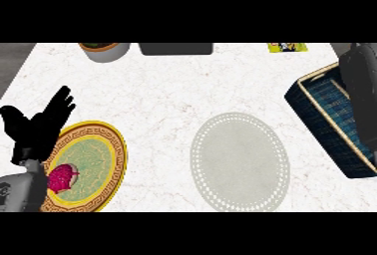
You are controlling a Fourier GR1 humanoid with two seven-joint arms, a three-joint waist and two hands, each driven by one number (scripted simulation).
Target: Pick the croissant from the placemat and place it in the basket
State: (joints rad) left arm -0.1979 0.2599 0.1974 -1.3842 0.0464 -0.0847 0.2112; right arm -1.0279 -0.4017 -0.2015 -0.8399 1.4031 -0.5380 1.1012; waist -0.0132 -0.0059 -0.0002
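White marbled counter (169, 99) noted as the work surface. The right hand (359, 74) is seen only as a dark shape at the view's right edge, over the far part of the basket (324, 122). Whether it is open or closed, and whether anything is held, cannot be told. The croissant is not visible anywhere. None is seen on the round grey placemat (239, 162), so it is judged to be either hidden under that hand or already down inside the basket behind its near wall. Risk, judged: if the croissant is held above the rim and not the interior, a release could land it on the woven edge and let it roll onto the counter. A low withdrawal could also catch the basket wall and shift the basket. The placemat lies well apart from the basket, toward the view's centre. The left hand (37, 129) is recorded at the left edge, open with fingers up, resting and holding nothing. Just beside it lies a yellow-rimmed plate (110, 149) bearing a pink item (63, 178).
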